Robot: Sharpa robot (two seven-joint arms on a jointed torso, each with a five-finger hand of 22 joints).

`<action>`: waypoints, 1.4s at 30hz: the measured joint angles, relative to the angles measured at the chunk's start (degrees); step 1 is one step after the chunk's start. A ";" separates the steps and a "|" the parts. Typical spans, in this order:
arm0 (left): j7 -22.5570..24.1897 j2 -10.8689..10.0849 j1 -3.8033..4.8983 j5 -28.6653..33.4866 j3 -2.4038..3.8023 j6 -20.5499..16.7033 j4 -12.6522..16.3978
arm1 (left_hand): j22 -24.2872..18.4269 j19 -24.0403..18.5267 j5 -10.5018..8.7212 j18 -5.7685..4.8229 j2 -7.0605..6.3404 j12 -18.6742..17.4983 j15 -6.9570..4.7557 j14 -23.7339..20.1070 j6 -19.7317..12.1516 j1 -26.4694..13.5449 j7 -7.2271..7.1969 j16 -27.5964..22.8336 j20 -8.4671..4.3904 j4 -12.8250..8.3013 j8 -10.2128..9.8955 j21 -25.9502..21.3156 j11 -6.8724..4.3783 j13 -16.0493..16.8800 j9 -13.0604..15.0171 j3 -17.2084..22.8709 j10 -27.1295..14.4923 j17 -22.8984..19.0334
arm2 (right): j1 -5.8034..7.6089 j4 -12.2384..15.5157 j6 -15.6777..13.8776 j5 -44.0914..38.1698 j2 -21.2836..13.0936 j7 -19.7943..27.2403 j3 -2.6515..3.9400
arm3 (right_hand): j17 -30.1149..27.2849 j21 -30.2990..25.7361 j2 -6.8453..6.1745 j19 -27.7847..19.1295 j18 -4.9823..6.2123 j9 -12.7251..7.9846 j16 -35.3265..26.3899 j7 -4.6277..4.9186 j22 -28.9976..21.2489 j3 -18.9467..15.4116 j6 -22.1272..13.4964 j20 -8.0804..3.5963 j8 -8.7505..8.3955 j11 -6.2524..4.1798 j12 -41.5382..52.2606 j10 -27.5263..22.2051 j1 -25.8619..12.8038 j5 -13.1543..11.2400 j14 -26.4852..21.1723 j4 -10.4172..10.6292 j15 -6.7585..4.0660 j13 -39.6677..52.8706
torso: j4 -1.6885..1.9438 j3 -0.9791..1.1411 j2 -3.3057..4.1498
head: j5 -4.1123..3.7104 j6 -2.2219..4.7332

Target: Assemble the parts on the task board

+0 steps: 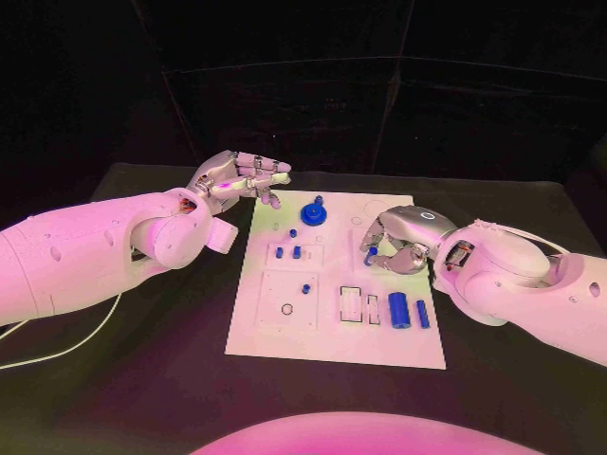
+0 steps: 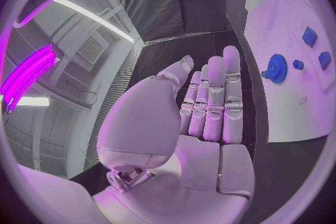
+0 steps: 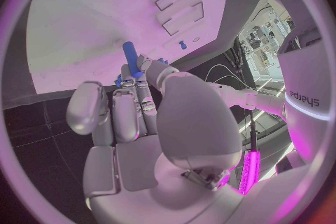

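From the head camera, the white task board (image 1: 334, 327) lies mid-table; the left hand (image 1: 235, 177) hovers off its far left corner, fingers loosely apart, holding nothing, beside a blue gear (image 1: 315, 214). The right hand (image 1: 399, 237) sits over the board's right side, pinching a small blue peg (image 1: 372, 253). The left wrist camera shows straight, empty fingers (image 2: 213, 101). The right wrist camera shows fingertips (image 3: 143, 64) gripping the peg (image 3: 130, 56) well above the board (image 3: 84, 28).

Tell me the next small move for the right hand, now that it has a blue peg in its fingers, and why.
Probably move the right hand left and nearer, to bring the blue peg it pinches over the task board's front left plate. The peg hangs well above the board's surface. I cannot make out which hole lies under it. The left hand holds nothing, off the board's far left corner.
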 measured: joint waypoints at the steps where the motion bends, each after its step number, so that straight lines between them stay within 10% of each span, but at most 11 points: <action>1: 0.00 0.01 0.00 0.00 0.00 0.00 0.00 | 0.00 0.00 0.00 0.00 0.00 0.00 0.00 0.00 0.00 0.00 0.00 0.00 0.00 0.00 0.00 0.00 0.00 0.00 0.00 0.00 0.00 0.00 | -0.02 0.42 -0.03 0.10 -0.18 0.00 0.47 | 0.00 0.00 0.00 0.00 -0.01 0.00 0.00 0.00 0.00 0.00 0.00 0.00 0.00 0.00 -0.01 0.00 0.00 0.00 0.00 0.00 0.00 0.00 | 0.00 0.00 0.00 | -0.01 0.04; 8: -0.01 0.04 0.00 0.00 0.00 0.01 -0.01 | 0.01 0.00 0.00 0.00 0.00 0.00 0.00 0.00 0.00 0.00 0.00 0.00 0.00 0.00 0.00 0.00 0.00 0.00 0.00 0.00 0.00 0.00 | 0.13 4.80 -0.82 0.81 -0.89 0.21 2.71 | 0.00 0.00 0.00 0.00 0.00 0.00 0.00 0.00 0.00 0.00 0.00 0.00 0.00 0.00 -0.02 0.00 0.00 -0.01 0.00 0.00 0.00 0.01 | 0.01 -0.01 0.03 | 0.19 0.29; 21: -0.03 0.09 0.00 0.00 -0.02 0.01 0.02 | 0.01 0.00 0.00 -0.01 0.00 0.00 0.00 0.00 0.00 0.00 0.00 0.00 0.00 0.00 0.00 0.00 0.00 0.00 0.00 0.00 0.00 0.00 | 0.05 5.75 -3.14 2.39 4.44 2.28 3.18 | 0.19 0.22 -0.01 0.00 -0.01 0.00 0.27 0.00 0.24 0.16 0.00 0.00 0.00 0.21 0.09 0.21 -0.01 0.11 0.00 -0.16 0.00 0.09 | 0.07 -0.05 0.13 | 1.41 -0.09; 35: -0.03 0.44 0.00 0.01 -0.02 0.00 -0.11 | 0.02 0.00 0.00 -0.02 0.00 0.00 0.00 0.00 0.00 0.00 0.00 0.00 0.00 0.00 0.00 0.00 0.00 0.00 0.00 0.00 0.00 0.00 | -3.33 -0.32 -3.47 3.26 13.12 5.81 -0.49 | 0.18 0.22 -0.03 0.00 0.00 -0.04 0.27 0.00 0.19 0.16 0.00 0.00 0.00 0.21 0.09 0.20 -0.03 0.35 0.00 -0.17 0.01 0.15 | -0.07 -0.03 0.15 | 2.74 -0.94; 42: 0.12 0.63 0.00 0.01 -0.02 -0.16 -0.25 | -0.07 0.00 0.00 -0.01 0.24 0.22 0.00 0.00 0.00 0.24 0.00 0.00 0.00 -0.16 0.00 0.00 0.21 0.00 0.00 -0.16 -0.21 0.00 | -4.62 -2.80 -2.83 3.29 15.09 6.92 -1.12 | 0.17 0.22 -0.03 0.00 -0.01 -0.04 0.27 0.00 0.12 0.35 0.00 0.00 -0.01 0.20 0.08 0.20 -0.04 0.36 0.00 -0.36 0.01 0.17 | -0.03 0.00 0.12 | 3.25 -1.12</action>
